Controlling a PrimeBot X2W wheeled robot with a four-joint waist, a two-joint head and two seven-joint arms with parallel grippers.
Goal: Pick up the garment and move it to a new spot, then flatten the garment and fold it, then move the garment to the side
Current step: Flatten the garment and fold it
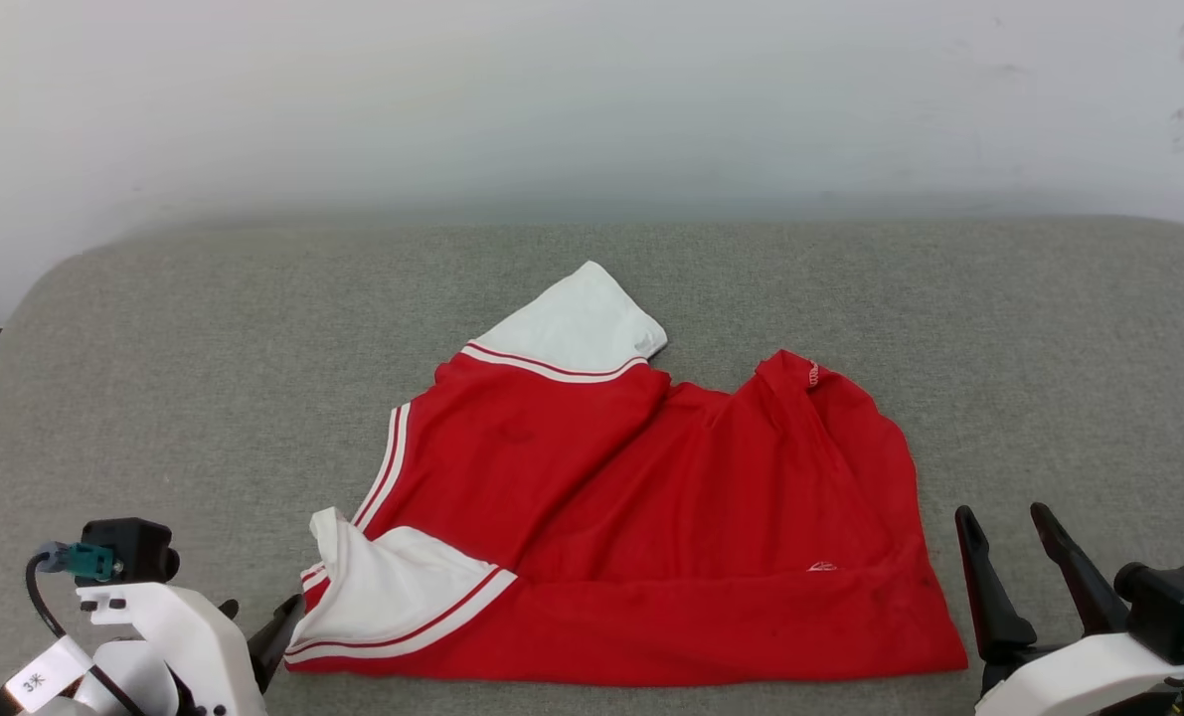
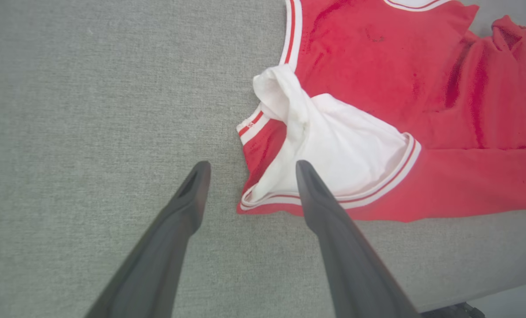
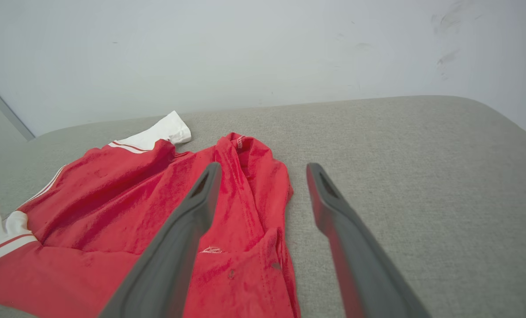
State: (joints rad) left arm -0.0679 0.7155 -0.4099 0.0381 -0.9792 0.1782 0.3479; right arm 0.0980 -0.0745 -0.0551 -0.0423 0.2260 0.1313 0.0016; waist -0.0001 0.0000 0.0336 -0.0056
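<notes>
Red jersey shirt (image 1: pixel 651 517) is lying loosely spread on a grey fabric-covered surface (image 1: pixel 154 378), around the middle of it and close to its near edge, with a pale wall (image 1: pixel 592 89) rising behind. Its red body is wrinkling in long folds. One white sleeve (image 1: pixel 577 328) is pointing toward the far side, and the other white sleeve (image 1: pixel 393 587) is bunching up at the shirt's near left corner, edged with red-white striped trim.

In the head view the left gripper (image 1: pixel 253 622) is sitting at the lower left, one dark fingertip just beside that bunched sleeve. In the left wrist view the left gripper (image 2: pixel 252 164) is holding its fingers wide apart with nothing between them. One finger is hanging over bare grey fabric and the other is crossing the edge of the sleeve on the shirt (image 2: pixel 377 66). Whether it is touching the cloth, I cannot tell.

The right gripper (image 1: pixel 1001 515) is standing near the shirt's near right corner, a strip of grey showing between them. In the right wrist view the right gripper (image 3: pixel 263 165) is likewise spreading its fingers wide and gripping nothing, one finger over the red cloth of the shirt (image 3: pixel 112 212) and the other over bare grey fabric.
</notes>
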